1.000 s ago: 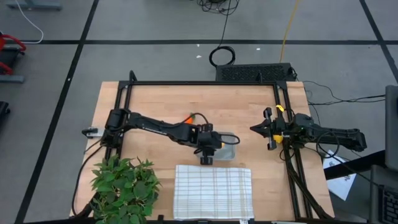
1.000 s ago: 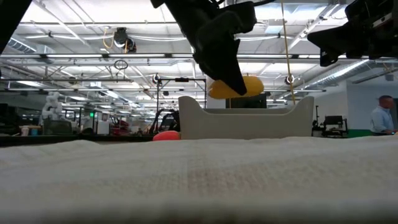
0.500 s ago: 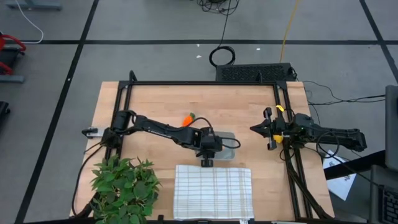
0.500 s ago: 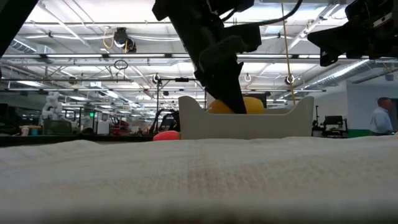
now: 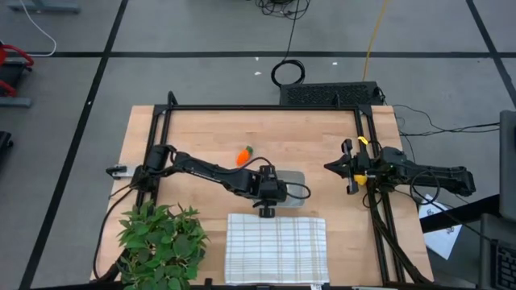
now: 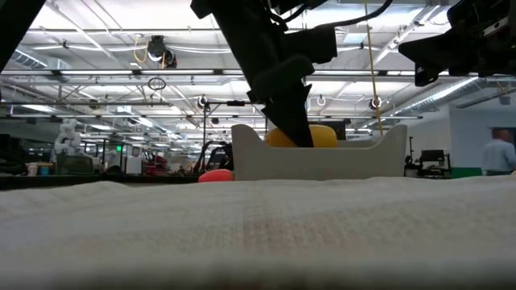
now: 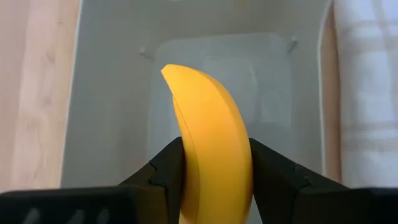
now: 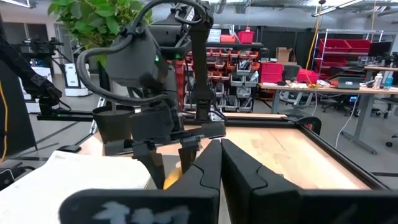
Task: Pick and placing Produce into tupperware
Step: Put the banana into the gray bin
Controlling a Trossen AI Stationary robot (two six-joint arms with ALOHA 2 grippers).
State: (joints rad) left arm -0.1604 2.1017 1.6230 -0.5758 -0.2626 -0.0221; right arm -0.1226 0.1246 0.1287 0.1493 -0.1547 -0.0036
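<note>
In the left wrist view a curved yellow banana (image 7: pixel 208 130) sits between the fingers of my left gripper (image 7: pixel 211 163), which is shut on it above the floor of the translucent grey tupperware (image 7: pixel 112 93). From above, that gripper (image 5: pixel 275 188) is over the tupperware (image 5: pixel 297 179) at the table's middle. The low view shows the banana (image 6: pixel 321 135) half behind the tupperware's near wall (image 6: pixel 339 161). An orange carrot (image 5: pixel 244 153) with a green top lies on the table beyond the arm. My right gripper (image 8: pixel 221 163) is shut and empty at the table's right (image 5: pixel 330 167). My left gripper pinches the banana by its two long sides (image 7: pixel 186 163) between its two fingers (image 7: pixel 277 177). The fingers slant down from the table's left and cross the banana steeply, whose free end (image 7: pixel 169 71) sticks out past them. Whether it touches the tupperware floor, I cannot tell.
A white checked cloth (image 5: pixel 276 247) lies at the near edge, just in front of the tupperware. A leafy green plant (image 5: pixel 157 238) stands at the near left corner. A black frame (image 5: pixel 266 107) runs around the table's far part and sides.
My left gripper has gone down and a little toward the near edge, still shut on the banana. The banana, which hung above the tupperware's rim, now sits partly below it. The arm has uncovered the carrot.
</note>
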